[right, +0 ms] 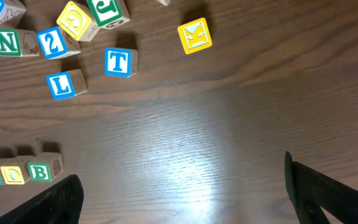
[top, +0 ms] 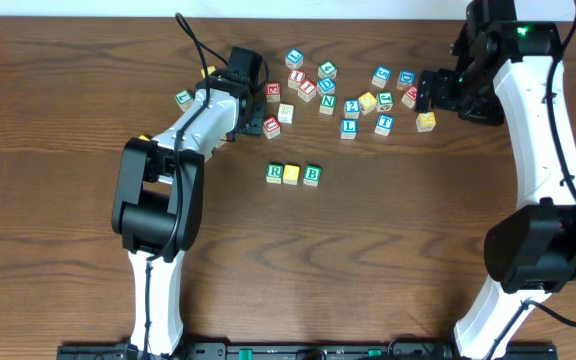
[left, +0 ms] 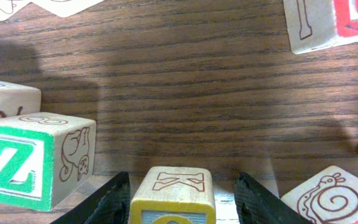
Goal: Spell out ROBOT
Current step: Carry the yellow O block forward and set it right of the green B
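Note:
A row of three cubes lies mid-table: green R (top: 275, 173), a yellow-topped cube (top: 291, 174) and green B (top: 312, 174); the right wrist view shows the same B (right: 40, 172). My left gripper (top: 250, 113) stands open around a second yellow-topped cube (left: 172, 198), which has a K outline on its side and a small gap to the right finger (left: 260, 202). The overhead arm hides that cube. The blue-bordered T cube (top: 385, 123) (right: 119, 62) lies among the loose cubes. Beside that cluster my right gripper (top: 423, 92) (right: 182, 193) hovers wide open over bare wood.
A green Z cube (left: 17, 165) sits just left of my left fingers, and a snail-picture cube (left: 328, 198) just right. Red-lettered cubes (top: 271, 126) lie close by. Loose cubes include a yellow K (right: 194, 35), blue L (right: 61, 84) and green N (right: 6, 42).

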Tool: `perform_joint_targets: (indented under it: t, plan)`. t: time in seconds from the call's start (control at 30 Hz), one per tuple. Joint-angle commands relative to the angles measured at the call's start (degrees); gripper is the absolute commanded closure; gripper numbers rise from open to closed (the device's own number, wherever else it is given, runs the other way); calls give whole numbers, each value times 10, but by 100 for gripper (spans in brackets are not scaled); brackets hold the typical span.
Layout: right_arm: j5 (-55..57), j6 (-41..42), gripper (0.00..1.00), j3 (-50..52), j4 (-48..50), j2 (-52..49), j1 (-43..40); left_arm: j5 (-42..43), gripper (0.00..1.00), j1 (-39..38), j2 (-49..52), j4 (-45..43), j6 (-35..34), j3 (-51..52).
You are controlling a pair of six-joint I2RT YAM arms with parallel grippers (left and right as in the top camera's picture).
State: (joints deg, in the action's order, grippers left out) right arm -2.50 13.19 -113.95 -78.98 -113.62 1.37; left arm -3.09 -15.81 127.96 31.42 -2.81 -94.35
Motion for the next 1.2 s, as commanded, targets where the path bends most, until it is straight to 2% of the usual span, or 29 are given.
perform_joint_targets:
  t: [0.0,0.07,0.23,0.53,0.67,0.8,0.93,1.03,1.17]
  plan:
    - [9,-4,1,-6,-1,0,2,-2,53,0,8,-5,2,4]
    - [9,-4,1,-6,-1,0,2,-2,62,0,7,-5,2,3]
    - [9,-4,1,-6,1,0,2,-2,71,0,-4,-5,2,3]
    - [9,-4,1,-6,1,0,2,-2,71,-3,-67,-2,2,3]
    - [9,-4,1,-6,1,0,2,-1,71,-18,-109,14,-27,3]
    - [9,-4,1,-6,3,0,2,69,70,-59,-151,52,-78,3]
    - [9,-4,1,-6,4,0,2,128,70,-107,-149,72,-147,4]
    - [9,-4,1,-6,3,0,2,145,70,-146,-139,82,-179,4]
    - [9,-4,1,-6,4,0,2,143,70,-198,-122,90,-183,4]
